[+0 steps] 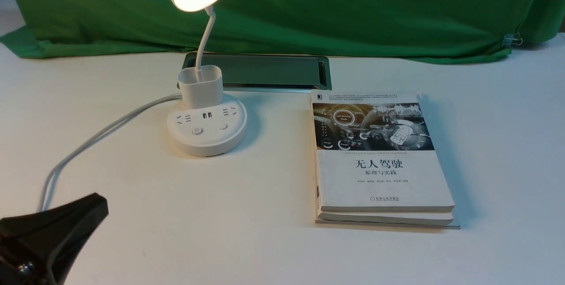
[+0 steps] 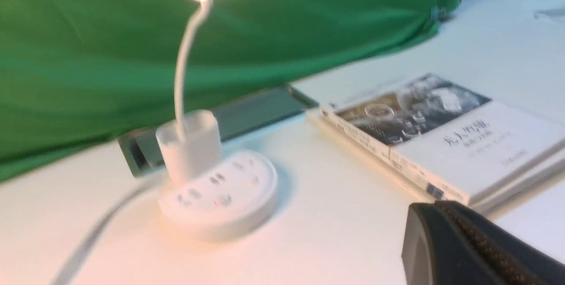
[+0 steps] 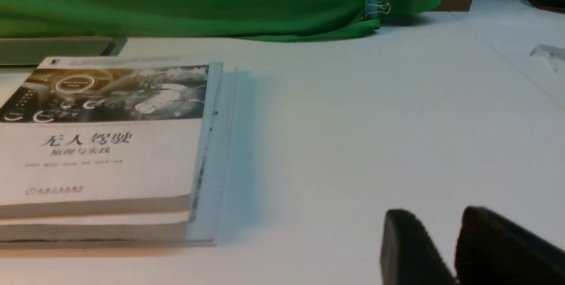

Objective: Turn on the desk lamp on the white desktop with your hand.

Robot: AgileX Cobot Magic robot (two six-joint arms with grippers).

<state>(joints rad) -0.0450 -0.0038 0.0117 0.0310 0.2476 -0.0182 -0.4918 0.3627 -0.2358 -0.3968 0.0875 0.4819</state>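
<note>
Desk lamp [image 1: 201, 128], lit: your central item, standing upright on the white table [image 1: 247, 241], its round base carrying sockets and two buttons, the nearer-left button marked with a power symbol. Its disc head glows, partly cropped by the front view.

Book stack [image 1: 384, 157]: right of the lamp, well apart. Your top cover reads 无人驾驶, with 原理与实践 beneath and "Self-Driving Mode" in the picture's dial.

Edges and room: table surface spans between the lamp and books, and also the area in front of the lamp. Cable slot [image 1: 273, 71]: just behind the lamp, running rightward. Green cloth [image 1: 309, 11]: behind lamp and slot. White cord [image 1: 88, 146]: leaves the lamp leftward, curving toward you.

Left fingers [image 2: 430, 205]: together, apart from the lamp, on your side and to its left. Right fingers [image 3: 437, 212]: narrowly parted, well right of the lamp.
</note>
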